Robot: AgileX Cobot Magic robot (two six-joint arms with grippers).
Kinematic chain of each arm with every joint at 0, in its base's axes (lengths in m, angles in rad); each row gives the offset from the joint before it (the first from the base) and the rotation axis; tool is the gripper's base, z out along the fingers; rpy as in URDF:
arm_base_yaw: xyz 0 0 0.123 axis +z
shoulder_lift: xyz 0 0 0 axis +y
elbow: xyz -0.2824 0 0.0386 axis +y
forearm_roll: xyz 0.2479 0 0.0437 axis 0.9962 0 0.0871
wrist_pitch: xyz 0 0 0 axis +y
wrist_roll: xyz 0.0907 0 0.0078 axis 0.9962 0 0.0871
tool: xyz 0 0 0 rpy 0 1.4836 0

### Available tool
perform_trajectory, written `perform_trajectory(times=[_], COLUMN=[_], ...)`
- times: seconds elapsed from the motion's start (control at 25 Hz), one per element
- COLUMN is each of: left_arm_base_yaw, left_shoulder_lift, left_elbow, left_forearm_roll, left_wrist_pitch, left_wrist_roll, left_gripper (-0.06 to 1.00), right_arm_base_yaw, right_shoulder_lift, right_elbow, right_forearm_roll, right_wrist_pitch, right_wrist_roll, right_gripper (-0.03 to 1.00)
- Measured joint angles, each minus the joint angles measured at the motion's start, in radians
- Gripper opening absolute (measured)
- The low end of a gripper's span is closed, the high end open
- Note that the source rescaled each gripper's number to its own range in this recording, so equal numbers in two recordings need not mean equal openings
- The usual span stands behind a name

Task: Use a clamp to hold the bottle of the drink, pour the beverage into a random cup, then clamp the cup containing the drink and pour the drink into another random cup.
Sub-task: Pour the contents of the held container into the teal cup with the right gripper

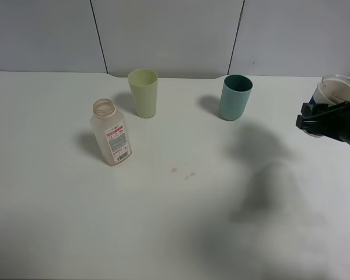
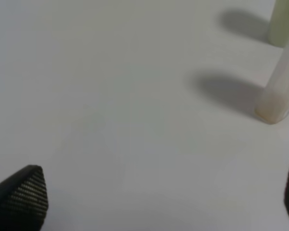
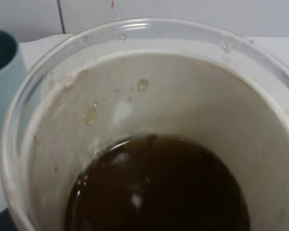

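Right end effector (image 1: 306, 119) grips clear cup (image 1: 338, 90); two tumblers (image 1: 143, 93) (image 1: 235, 97), one bottle (image 1: 111, 133) standing.

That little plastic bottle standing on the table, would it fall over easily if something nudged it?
Probably. The bottle looks empty, so likely light, sliding or toppling at a small push. It stands taller than its base is wide, which favours tipping. Its squarish sides would likely stop it rolling far.
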Motion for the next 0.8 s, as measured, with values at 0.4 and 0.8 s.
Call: perform_trajectory(times=[0.4, 0.8], left_arm_base_yaw=[0.000, 0.000], left_shoulder_lift=[0.000, 0.000], left_elbow=[0.000, 0.000], left_forearm_roll=[0.000, 0.001], left_wrist_pitch=[0.000, 0.000], left_wrist_roll=[0.000, 0.000], left_gripper=[1.00, 1.00], right_arm_base_yaw=[-0.129, -0.129], right_shoulder_lift=[0.043, 0.162], right_elbow=[-0.281, -0.494], right_forearm_roll=[-0.380, -0.628], right_wrist_pitch=[0.235, 0.394], right_wrist_roll=[0.218, 0.391], right_gripper=[0.00, 0.00])
